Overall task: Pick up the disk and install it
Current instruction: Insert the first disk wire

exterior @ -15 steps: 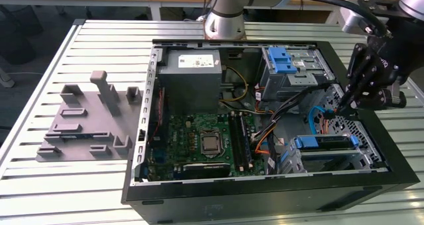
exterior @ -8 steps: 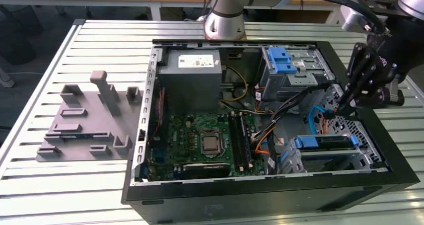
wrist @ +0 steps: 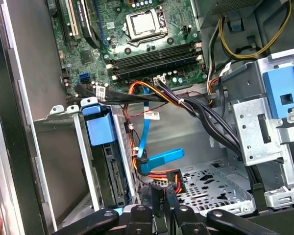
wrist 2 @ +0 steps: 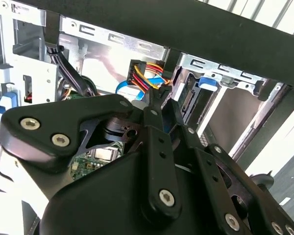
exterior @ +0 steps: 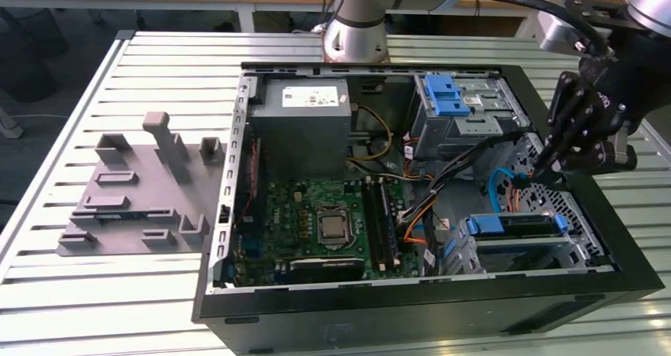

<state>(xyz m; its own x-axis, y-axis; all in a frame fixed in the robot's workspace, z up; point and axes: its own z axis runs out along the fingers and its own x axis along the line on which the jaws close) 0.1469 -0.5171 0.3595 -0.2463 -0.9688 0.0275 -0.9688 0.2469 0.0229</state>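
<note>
- One disk [exterior: 511, 227], blue-railed, sits in the drive cage at the case's front corner; also seen at [wrist: 109, 161] in the first wrist view.
- Gripper [exterior: 552, 161] hovers above the case floor near that cage, fingers slightly apart, apparently holding nothing.
- Install step looks nearly done, seating probably unconfirmed.
- Next move: no more than a seating check, I'd judge.
- Power supply [exterior: 304, 116] sticker unreadable.

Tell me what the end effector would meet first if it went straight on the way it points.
Probably the bundle of red, yellow and black power wires at its black connector, directly ahead of the end effector, with the perforated metal floor of the grey computer case behind it. Depth is hard to judge here.
</note>
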